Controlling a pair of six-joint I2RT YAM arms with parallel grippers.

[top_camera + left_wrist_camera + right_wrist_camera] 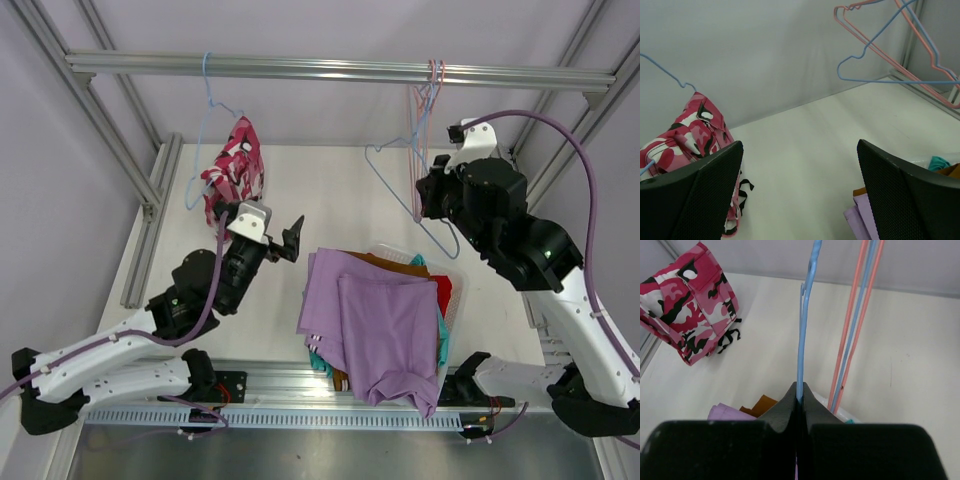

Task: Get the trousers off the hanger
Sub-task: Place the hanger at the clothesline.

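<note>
The pink-white-black camouflage trousers [235, 165] hang folded over a blue hanger [205, 110] on the rail at the back left. My left gripper [265, 215] is open just to their right, nothing between its fingers [695, 195]; the trousers [690, 130] show past the left finger. My right gripper [424, 200] is shut on the wire of an empty blue hanger [805, 330] that hangs at the back right. The lilac trousers [380, 320] lie on top of a pile with rust-brown [390, 262], red [445, 292] and teal [441, 330] cloth showing at its edges.
The pile fills a white basket [452, 275] at the table's near middle. Pink and blue empty hangers [432, 90] hang bunched on the metal rail [340, 68] next to the held one. Frame posts [150, 200] run along the left side.
</note>
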